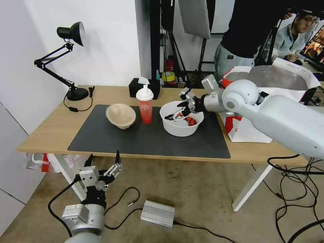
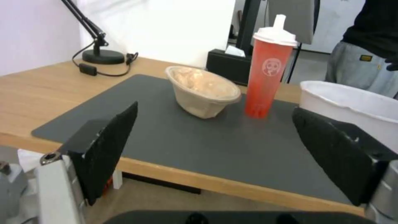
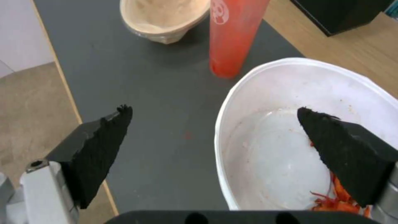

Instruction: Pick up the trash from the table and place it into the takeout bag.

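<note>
On the table [image 1: 50,131], a dark mat [image 1: 135,138] carries the trash: a tilted beige bowl [image 1: 120,115] [image 2: 203,90] [image 3: 164,15], a red cup with a white lid [image 1: 145,106] [image 2: 265,71] [image 3: 232,34], and a white bowl with red scraps [image 1: 182,128] [image 2: 352,102] [image 3: 290,93]. My right gripper [image 1: 175,109] [image 3: 214,109] is open astride the white bowl's rim on the cup side, one finger inside and one over the mat. My left gripper [image 1: 104,158] [image 2: 215,109] is held open in front of the table's front edge. The takeout bag [image 1: 249,131] stands open at the table's right end.
A black desk lamp [image 1: 72,60] and a black tissue box [image 1: 140,88] stand along the table's back. A red-and-white plastic bag [image 1: 40,162] lies under the left end. A silver box [image 1: 157,213] and cables are on the floor. A person stands behind the table.
</note>
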